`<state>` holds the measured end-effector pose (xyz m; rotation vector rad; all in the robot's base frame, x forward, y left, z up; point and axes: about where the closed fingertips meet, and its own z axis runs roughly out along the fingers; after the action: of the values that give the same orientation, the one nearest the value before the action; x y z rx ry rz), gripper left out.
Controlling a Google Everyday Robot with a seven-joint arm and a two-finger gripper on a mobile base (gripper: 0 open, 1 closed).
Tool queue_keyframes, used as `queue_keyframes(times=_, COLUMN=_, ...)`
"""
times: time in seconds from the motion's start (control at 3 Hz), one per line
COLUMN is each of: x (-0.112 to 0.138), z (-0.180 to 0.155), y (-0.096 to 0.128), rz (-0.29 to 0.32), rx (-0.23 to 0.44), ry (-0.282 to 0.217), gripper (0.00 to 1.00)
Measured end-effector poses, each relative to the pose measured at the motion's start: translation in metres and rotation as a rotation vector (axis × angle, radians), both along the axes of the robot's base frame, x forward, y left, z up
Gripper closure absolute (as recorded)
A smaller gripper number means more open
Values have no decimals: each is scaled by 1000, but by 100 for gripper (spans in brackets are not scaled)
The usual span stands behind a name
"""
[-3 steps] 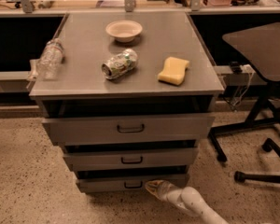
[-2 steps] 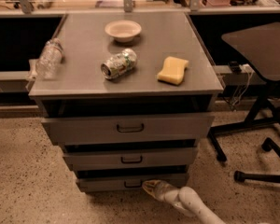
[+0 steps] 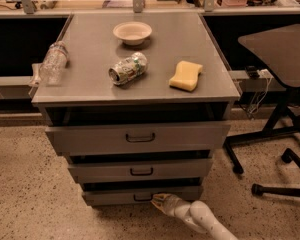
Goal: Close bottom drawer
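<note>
The bottom drawer point(image 3: 115, 196) is the lowest, narrowest grey front of the three-drawer cabinet, low in the camera view. It stands out only slightly, with a dark gap above it, and its small dark handle point(image 3: 142, 198) sits at the middle. My gripper point(image 3: 157, 200) comes in from the lower right on a white arm point(image 3: 202, 218) and touches the drawer front just right of the handle. The middle drawer point(image 3: 140, 170) and the tall top drawer point(image 3: 138, 136) both stand out further than the bottom one.
On the cabinet top point(image 3: 90, 86) lie a white bowl point(image 3: 132, 32), a crushed can point(image 3: 127, 68), a yellow sponge point(image 3: 185, 75) and a plastic bottle point(image 3: 52, 62) at the left edge. An office chair point(image 3: 277, 54) with wheeled legs stands to the right on speckled floor.
My gripper has moved left and inward along the bottom drawer front. The bottom drawer is still where it was.
</note>
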<state>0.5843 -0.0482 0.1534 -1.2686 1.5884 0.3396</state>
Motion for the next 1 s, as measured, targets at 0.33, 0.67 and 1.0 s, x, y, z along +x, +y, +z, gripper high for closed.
queue_keyframes(times=0.33, x=0, z=0, y=0, rz=0, rx=0, ry=0, gripper=54)
queue_keyframes(times=0.67, x=3, z=-3, y=-4, rz=-4, rx=7, ry=-3, gripper=31)
queue_keyframes(times=1.0, x=5, z=-7, y=-22, rz=-26, rx=16, ry=-5, gripper=8)
